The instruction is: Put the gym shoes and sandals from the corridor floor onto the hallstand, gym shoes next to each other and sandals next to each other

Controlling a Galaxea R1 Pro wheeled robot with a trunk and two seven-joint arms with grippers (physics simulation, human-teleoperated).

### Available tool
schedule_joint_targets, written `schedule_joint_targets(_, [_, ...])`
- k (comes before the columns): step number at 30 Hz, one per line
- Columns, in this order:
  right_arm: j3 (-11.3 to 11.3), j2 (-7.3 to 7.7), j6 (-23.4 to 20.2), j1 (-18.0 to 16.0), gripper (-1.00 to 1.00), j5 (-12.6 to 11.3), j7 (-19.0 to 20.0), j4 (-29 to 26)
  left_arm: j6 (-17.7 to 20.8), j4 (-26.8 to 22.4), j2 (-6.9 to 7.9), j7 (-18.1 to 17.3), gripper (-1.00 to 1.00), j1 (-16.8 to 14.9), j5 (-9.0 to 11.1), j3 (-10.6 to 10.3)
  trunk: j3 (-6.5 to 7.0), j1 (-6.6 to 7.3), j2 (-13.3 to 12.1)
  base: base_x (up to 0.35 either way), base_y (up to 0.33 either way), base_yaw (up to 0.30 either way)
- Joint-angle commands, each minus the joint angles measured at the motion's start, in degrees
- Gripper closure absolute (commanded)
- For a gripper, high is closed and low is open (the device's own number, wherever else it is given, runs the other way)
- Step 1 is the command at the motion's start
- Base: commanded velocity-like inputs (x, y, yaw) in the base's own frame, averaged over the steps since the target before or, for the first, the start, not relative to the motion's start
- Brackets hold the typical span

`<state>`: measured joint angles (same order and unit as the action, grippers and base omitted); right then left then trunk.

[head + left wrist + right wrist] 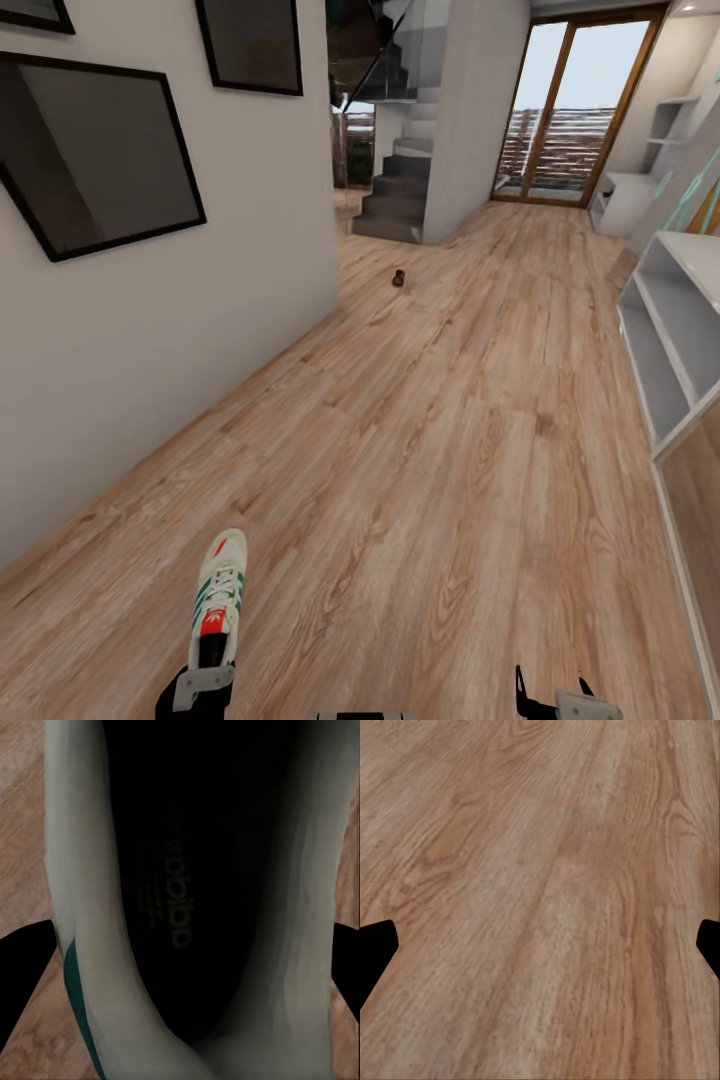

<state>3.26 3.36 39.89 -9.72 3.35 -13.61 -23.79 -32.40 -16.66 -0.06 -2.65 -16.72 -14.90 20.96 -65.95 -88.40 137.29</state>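
One white gym shoe with green stripes and a red tongue patch hangs toe-forward over the corridor floor at the lower left. My left gripper is shut on its heel end. In the left wrist view the shoe's dark inside lies between the black fingertips, which press on its white sides. My right gripper is open over bare planks. A small dark brown sandal lies far ahead near the stairs. The hallstand, a pale low bench with floating shelves above it, stands by the far glass door.
A white wall with dark framed pictures runs along the left. A light grey open shelf unit lines the right edge. Grey stairs rise at the back, and a wood-framed glass door closes the corridor's far end.
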Motion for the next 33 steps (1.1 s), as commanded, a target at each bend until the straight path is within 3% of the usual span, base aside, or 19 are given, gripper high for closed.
schedule_joint_targets(1, [0.1, -0.02, 0.1, 0.0, -1.0, 0.4, -0.3, 0.1, -0.2, 0.0, -0.02, -0.3, 1.0, -0.1, -0.4, 0.5, -0.04, -0.02, 0.0, 0.309, -0.176, 0.0])
schedule_joint_targets(16, [0.0, -0.02, 0.1, 0.0, -1.0, 0.3, -0.3, 2.1, -0.2, 0.8, -0.02, -0.3, 1.0, -0.1, -0.5, 0.5, -0.04, -0.02, 0.0, 0.318, -0.135, 0.0])
schedule_joint_targets(33, [0.1, -0.02, 0.1, 0.0, -1.0, 0.3, -0.3, 2.2, -0.3, 0.8, -0.02, -0.3, 1.0, 0.0, -0.5, 0.5, 0.26, -0.02, 0.0, 0.337, -0.007, 0.0])
